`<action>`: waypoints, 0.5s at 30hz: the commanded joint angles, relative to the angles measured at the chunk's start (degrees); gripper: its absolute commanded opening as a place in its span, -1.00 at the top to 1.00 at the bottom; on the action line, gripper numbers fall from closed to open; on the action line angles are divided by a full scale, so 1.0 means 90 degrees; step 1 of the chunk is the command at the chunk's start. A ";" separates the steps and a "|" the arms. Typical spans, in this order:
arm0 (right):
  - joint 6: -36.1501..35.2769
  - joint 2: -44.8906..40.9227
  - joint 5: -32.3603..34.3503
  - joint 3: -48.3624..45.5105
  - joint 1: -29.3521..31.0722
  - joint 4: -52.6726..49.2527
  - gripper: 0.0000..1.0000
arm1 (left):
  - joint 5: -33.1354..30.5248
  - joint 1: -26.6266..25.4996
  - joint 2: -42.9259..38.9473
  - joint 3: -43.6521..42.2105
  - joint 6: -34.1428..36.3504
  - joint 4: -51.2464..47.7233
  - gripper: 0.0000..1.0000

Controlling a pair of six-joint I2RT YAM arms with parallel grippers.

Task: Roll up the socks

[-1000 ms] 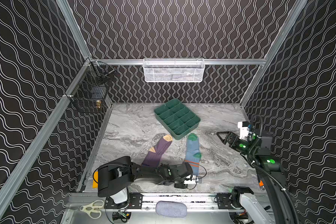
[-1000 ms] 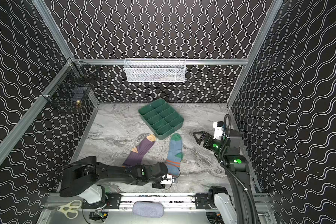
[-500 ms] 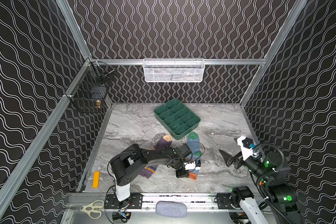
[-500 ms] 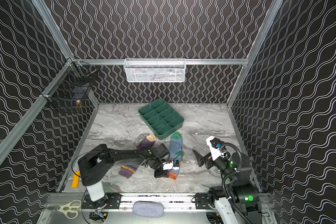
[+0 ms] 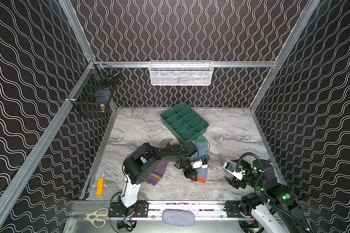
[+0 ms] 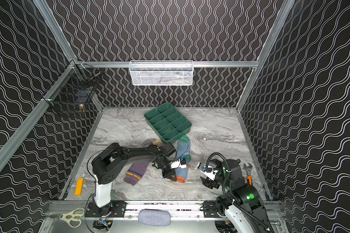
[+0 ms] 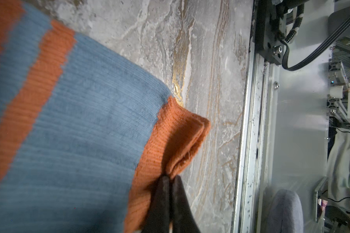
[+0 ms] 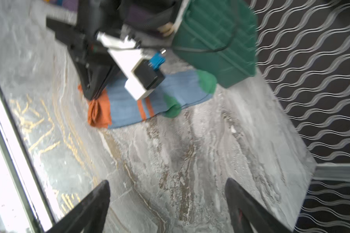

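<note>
The light blue sock (image 5: pixel 202 150) (image 6: pixel 182 150) lies flat in front of the tray, green toe away from me and orange cuff nearest. My left gripper (image 5: pixel 193 178) (image 6: pixel 173 178) (image 7: pixel 170 178) is shut on a pinched fold of that orange cuff (image 7: pixel 178 137) (image 8: pixel 99 115). To its left lies the purple sock (image 5: pixel 158 171) (image 6: pixel 136 171), partly hidden under the left arm, with its tan toe (image 5: pixel 175 142) by the tray. Right of the blue sock, my right gripper (image 5: pixel 227 171) (image 6: pixel 200 171) (image 8: pixel 167 183) hangs open over bare table with nothing between its fingers.
A green divided tray (image 5: pixel 184 121) (image 6: pixel 167 121) (image 8: pixel 216 36) stands just behind the socks. A white mesh basket (image 5: pixel 181 73) hangs on the back wall and a black wire basket (image 5: pixel 93 96) on the left wall. An orange block (image 5: pixel 100 186), scissors (image 5: pixel 95 216), a grey pad (image 5: pixel 178 217) and a wrench (image 6: pixel 248 169) lie near the edges.
My left arm has risen from lying low along the front and now arches over the purple sock, its gripper staying at the blue sock's cuff. The right arm has come forward and inward, its jaws narrowing slightly.
</note>
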 commanded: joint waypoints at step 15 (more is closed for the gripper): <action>0.0735 0.3469 0.2786 -0.0533 0.4626 0.2260 -0.74 | -0.0909 0.0098 0.0537 0.0144 -0.0245 -0.0286 0.89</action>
